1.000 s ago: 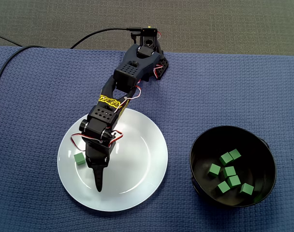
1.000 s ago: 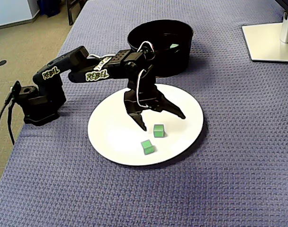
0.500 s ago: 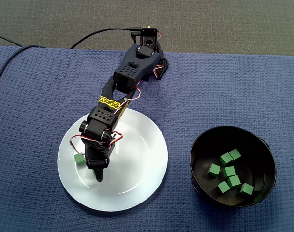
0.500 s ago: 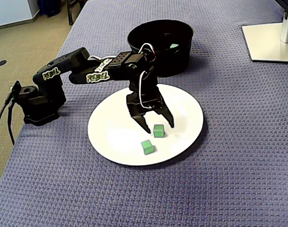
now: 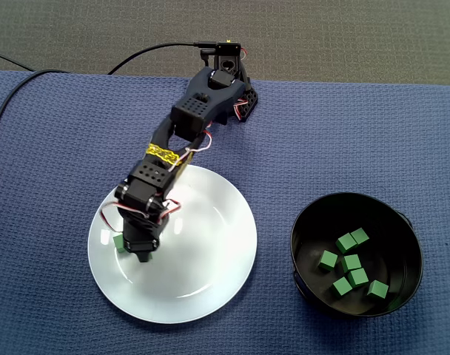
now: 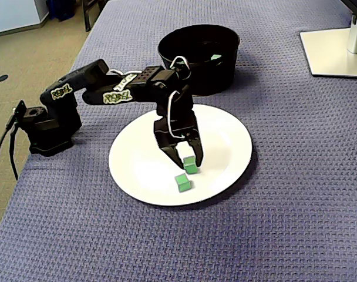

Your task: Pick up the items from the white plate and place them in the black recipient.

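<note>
Arm (image 6: 78, 79) labelled "REBEL"; jaws straddle green cube (image 6: 190, 166).

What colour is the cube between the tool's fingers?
Green. The cube shows best in the side-on fixed view, framed by the tool.

In a fixed view the gripper (image 5: 142, 254) body conceals its jaws and part of a green cube (image 5: 118, 242); in a fixed view jaw contact with the second cube (image 6: 190, 165) is indeterminate.
</note>
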You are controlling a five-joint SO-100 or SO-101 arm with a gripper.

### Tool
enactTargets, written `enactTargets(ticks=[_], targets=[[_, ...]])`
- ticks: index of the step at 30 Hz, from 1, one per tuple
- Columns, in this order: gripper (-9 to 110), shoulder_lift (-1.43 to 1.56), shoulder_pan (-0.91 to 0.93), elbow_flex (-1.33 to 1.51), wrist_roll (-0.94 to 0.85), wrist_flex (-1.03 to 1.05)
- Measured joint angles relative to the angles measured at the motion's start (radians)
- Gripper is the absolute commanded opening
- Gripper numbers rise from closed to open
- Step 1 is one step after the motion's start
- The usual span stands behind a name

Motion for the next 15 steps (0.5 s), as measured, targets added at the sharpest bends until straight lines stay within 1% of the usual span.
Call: enactTargets(ticks=[2,5,8,12,15], targets=[[0,0.127,0.028,0.086,0.017,-0.029],[0,0.397,0.074,0.241,0.046,-0.086],[0,0.692,0.063,0.377,0.041,-0.149],[0,1.071,-0.080,0.469,-0.037,-0.239],[0,1.229,-0.290,0.474,-0.101,-0.276]])
